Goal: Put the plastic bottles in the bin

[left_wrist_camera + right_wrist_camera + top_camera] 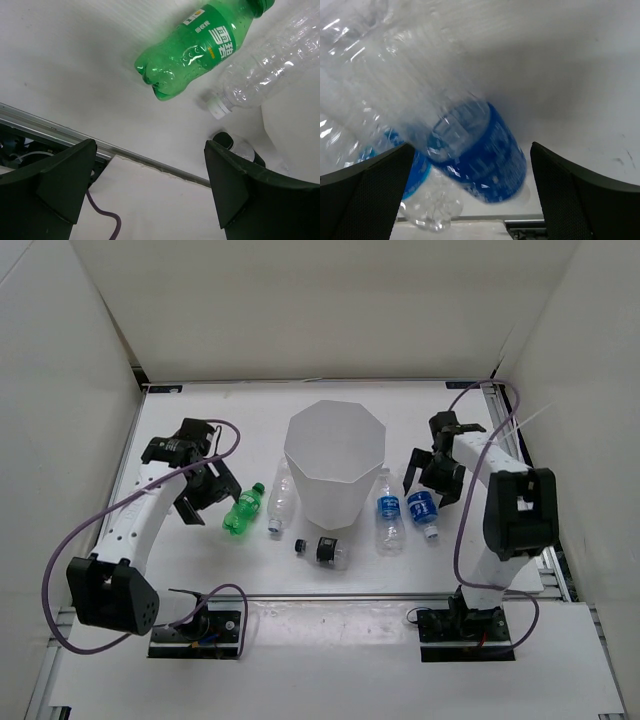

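The white faceted bin stands mid-table. Left of it lie a green bottle and a plain clear bottle. A black-labelled bottle lies in front of the bin. Two blue-labelled bottles lie to its right. My left gripper hangs open just left of the green bottle, nothing between its fingers. The clear bottle shows beside the green one. My right gripper is open over the right blue-labelled bottle, which appears blurred between its fingers.
White walls enclose the table on three sides. A metal rail crosses the near edge in front of the bottles. Purple cables loop beside each arm. The arm bases sit on the near shelf.
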